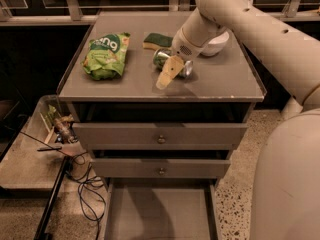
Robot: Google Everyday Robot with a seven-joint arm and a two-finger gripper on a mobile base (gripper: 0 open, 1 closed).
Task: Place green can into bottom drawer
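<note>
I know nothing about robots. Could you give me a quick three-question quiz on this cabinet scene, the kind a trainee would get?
1. True or false: the green can already lies in the bottom drawer.
2. Where is the gripper? A) at the can on the cabinet top; B) inside the bottom drawer; C) on a drawer knob.
3. Fill in: the bottom drawer stands pulled ____.

Key: 1 false, the can lies on the cabinet top; 2 A; 3 open.
</note>
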